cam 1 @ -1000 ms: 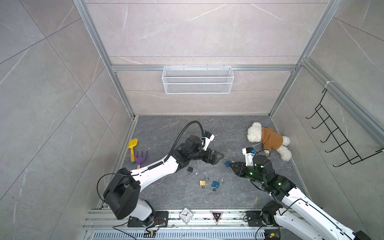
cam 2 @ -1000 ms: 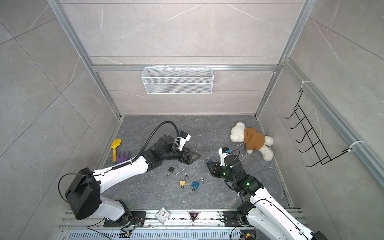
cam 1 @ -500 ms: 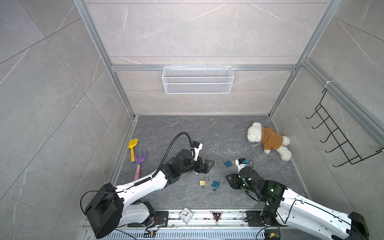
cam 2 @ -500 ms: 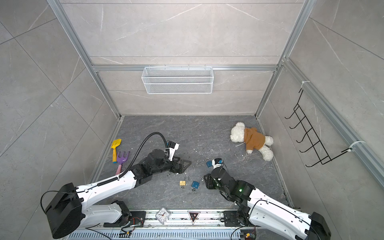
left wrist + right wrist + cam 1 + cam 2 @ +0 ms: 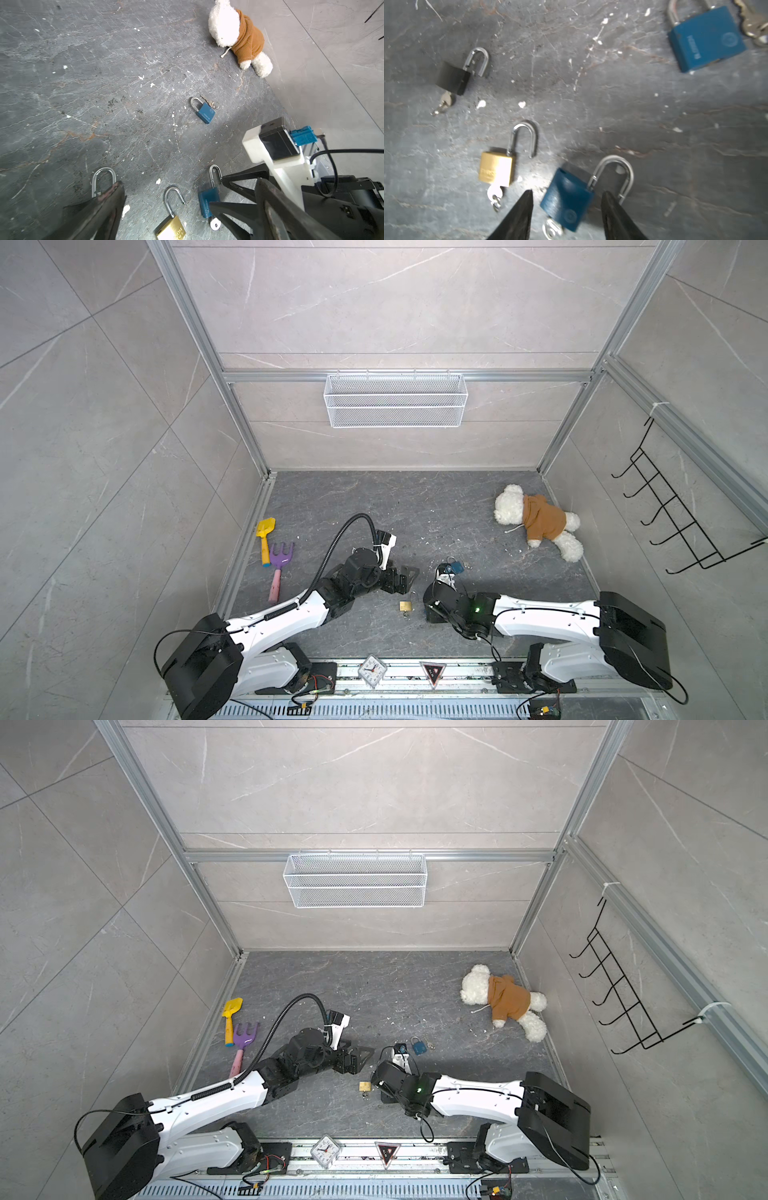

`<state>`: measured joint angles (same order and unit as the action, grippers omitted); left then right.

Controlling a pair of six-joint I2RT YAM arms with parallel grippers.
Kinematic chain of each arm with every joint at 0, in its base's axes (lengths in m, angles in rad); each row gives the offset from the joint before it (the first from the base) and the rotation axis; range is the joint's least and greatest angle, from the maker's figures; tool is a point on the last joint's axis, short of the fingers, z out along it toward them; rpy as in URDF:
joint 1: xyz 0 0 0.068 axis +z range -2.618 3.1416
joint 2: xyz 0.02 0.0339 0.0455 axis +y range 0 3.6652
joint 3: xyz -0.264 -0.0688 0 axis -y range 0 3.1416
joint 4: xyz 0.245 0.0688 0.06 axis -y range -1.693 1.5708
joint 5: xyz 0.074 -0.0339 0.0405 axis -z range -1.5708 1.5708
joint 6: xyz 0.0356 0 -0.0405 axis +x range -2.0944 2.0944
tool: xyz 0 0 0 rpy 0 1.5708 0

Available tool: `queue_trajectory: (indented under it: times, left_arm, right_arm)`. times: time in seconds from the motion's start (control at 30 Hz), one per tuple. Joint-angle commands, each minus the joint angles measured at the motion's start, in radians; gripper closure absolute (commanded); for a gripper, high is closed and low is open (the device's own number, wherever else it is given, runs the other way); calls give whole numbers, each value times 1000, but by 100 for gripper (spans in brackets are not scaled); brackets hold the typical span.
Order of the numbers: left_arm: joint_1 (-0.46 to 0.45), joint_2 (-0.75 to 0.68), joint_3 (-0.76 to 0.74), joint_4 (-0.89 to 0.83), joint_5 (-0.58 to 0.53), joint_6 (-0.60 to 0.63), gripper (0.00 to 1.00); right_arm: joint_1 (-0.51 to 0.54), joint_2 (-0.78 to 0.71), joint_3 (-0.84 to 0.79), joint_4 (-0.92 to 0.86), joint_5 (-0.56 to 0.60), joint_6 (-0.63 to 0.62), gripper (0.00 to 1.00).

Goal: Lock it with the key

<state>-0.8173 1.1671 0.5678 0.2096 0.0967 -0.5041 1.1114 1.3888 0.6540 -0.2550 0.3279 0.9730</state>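
Over the last second we have pulled both arms back from mid-table toward the front edge. On the left, the left claw hangs spread wide and empty, and in the left wrist view one of its fingers covers most of the black lock. Next along, the brass lock lies untouched, its shackle swung open and a key in its base. Just right of it, near the middle of the front edge, is the open blue lock with its key in the keyway; both top views hide it under the right arm. The right claw has left the shut blue lock farther back and come down over this one. Its fingers have been parting and now stand either side of the body, released and pinching nothing. We judge the far lock done, since its shackle is down and loose keys lie beside it. The next step is probably to steady this body, press the shackle home and turn the key.
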Motion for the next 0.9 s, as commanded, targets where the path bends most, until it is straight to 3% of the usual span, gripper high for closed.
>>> queue_trajectory:
  times: [0.0,0.2,0.4,0.87]
  left_arm:
    - [35,-42,-8,15,-17,10,0]
    - [129,-72,-61,55,33,-30,0]
    - [151,-79,-76,62,61,-35,1]
    - [160,-44,-71,79,85,-41,0]
  right_arm:
    - [13,27,42,1,42,78,44]
    - [41,90,113,-105,79,128,43]
    - [77,189,207,-251,158,168,43]
    - [80,243,166,-213,145,196,44]
